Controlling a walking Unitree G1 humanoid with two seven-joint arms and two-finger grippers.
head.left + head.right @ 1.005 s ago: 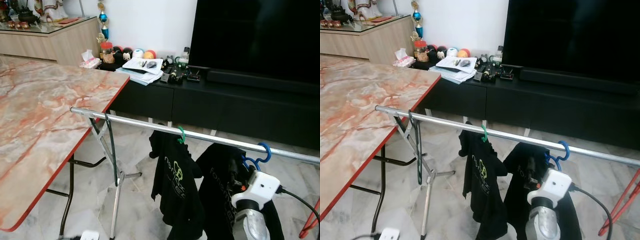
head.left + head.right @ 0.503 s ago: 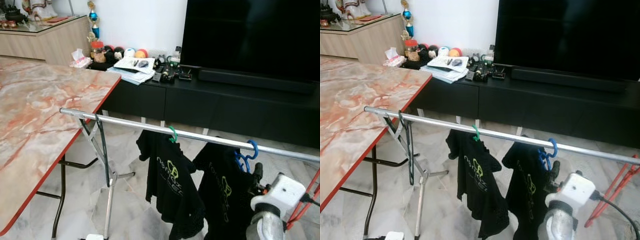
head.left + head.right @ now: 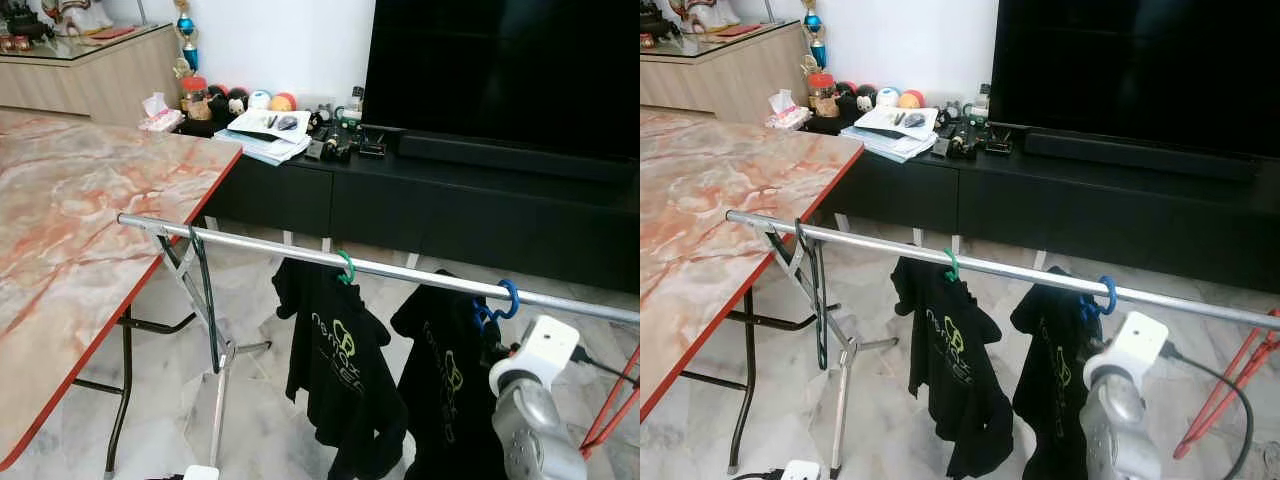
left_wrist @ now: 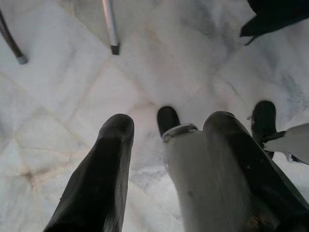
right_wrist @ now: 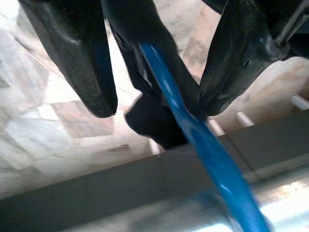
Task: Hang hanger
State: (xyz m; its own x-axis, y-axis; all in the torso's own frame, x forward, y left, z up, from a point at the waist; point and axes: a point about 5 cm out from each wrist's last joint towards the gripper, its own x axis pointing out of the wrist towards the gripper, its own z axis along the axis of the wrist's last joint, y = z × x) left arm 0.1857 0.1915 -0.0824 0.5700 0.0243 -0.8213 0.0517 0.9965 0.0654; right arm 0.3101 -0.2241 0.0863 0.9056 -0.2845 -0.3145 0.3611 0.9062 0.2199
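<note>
While the right arm has lowered a touch since half a second ago, the right end effector (image 5: 157,104) sits just below the metal rail (image 3: 400,270), its two black fingers (image 5: 77,58) spread apart with the blue hanger (image 5: 193,130) running between them — neither finger looks pressed onto it, so it's open around the hook's stem rather than clamped. And there it is: the blue hanger's hook (image 3: 505,297) is over the rail, just above the end effector, same spot as before, carrying its black shirt (image 3: 440,380) right beside the arm's white wrist housing (image 3: 540,350).

Further along the rail, away from the end effector, the green hanger (image 3: 346,267) holds a second black shirt (image 3: 335,370), and further still a thin dark loop (image 3: 205,300) dangles near the rail's end. That's two hangers on the rail, two shirts. The whole scene has slid only slightly in the head views, so that's the camera moving.

The marble-top table (image 3: 90,220) stands right at the rail's far end. Behind the rail, a black TV console (image 3: 480,200) carries papers and small clutter under a big dark screen (image 3: 500,70).

Left end effector (image 4: 169,145) hangs low over the marble floor (image 4: 72,96), fingers parted, nothing in them
</note>
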